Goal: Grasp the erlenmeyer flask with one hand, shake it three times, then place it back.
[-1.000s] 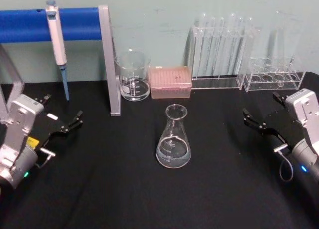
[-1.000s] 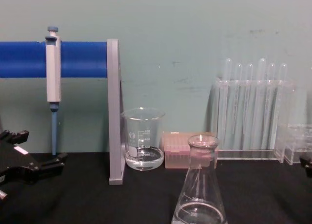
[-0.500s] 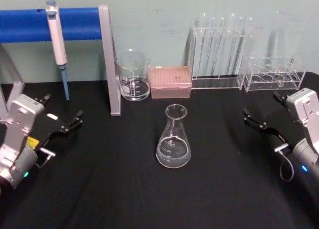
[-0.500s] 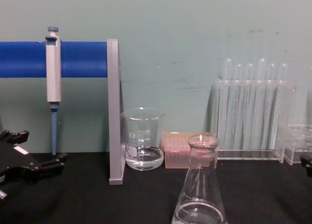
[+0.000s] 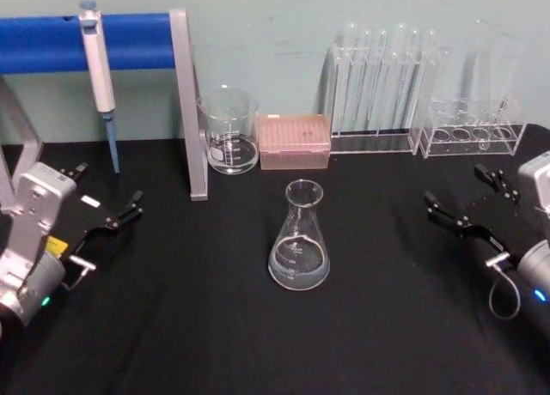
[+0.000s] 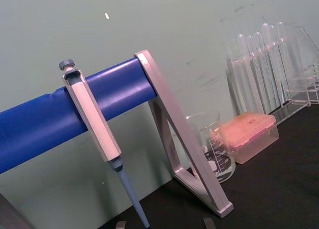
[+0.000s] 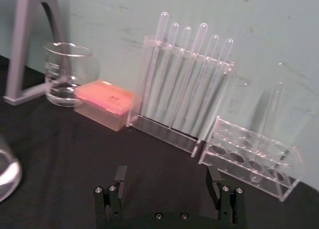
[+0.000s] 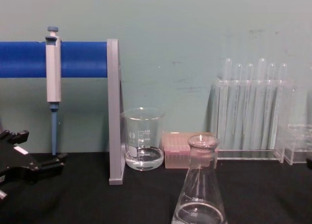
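While the left tool and right tool gape, the erlenmeyer flask holds liquid.

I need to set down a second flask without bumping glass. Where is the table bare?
The cloth is bare from the erlenmeyer flask to the near edge, and on both sides of it, toward the open left gripper and open right gripper. The back edge is crowded: stand, beaker, pink tip box, test tube racks.

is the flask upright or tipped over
Upright: the erlenmeyer flask stands on its wide base on the black table, neck pointing up, with a little clear liquid lying level at the bottom.
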`<action>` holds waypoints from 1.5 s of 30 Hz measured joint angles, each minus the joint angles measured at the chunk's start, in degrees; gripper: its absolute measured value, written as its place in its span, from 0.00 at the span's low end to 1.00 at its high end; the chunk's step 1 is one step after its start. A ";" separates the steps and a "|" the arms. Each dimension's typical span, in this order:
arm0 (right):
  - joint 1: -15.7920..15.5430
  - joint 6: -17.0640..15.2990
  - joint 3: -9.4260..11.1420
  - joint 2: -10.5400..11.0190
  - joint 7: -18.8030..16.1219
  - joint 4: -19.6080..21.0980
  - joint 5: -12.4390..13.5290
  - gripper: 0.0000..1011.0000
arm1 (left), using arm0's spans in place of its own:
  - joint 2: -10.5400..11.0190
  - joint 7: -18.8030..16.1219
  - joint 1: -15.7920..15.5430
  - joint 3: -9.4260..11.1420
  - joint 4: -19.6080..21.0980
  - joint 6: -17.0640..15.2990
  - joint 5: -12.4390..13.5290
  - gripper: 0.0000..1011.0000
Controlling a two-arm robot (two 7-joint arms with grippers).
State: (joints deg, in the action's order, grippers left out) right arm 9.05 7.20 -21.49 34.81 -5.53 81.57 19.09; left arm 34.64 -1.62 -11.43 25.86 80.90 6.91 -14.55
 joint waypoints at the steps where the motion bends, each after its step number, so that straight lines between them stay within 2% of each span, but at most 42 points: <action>1: -0.59 0.09 0.54 0.31 -1.15 0.47 0.91 0.99 | 0.00 0.01 0.00 0.00 0.00 0.00 0.00 0.99; 9: -3.05 0.84 2.66 1.20 -7.35 3.55 5.42 0.99 | 0.00 0.00 0.00 0.00 0.00 0.00 0.00 0.99; 18: -4.11 0.10 3.13 0.81 -12.05 5.88 7.76 0.99 | 0.00 0.00 0.00 0.00 0.00 0.00 0.00 0.99; 32: -2.65 -0.28 0.48 -0.60 -21.95 5.79 8.09 0.99 | 0.00 0.00 0.00 0.00 0.00 0.00 0.00 0.99; 36: -1.80 -0.42 -0.15 -1.48 -25.06 4.86 8.52 0.99 | 0.00 0.00 0.00 0.00 0.00 0.00 0.00 0.99; 45: 0.44 -0.70 -1.39 -3.24 -29.38 2.36 8.97 0.99 | 0.00 0.00 0.00 0.00 0.00 0.00 0.00 0.99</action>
State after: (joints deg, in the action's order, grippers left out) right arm 9.49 6.50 -22.88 31.57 -34.91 83.94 28.06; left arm 34.65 -1.62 -11.43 25.86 80.90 6.91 -14.55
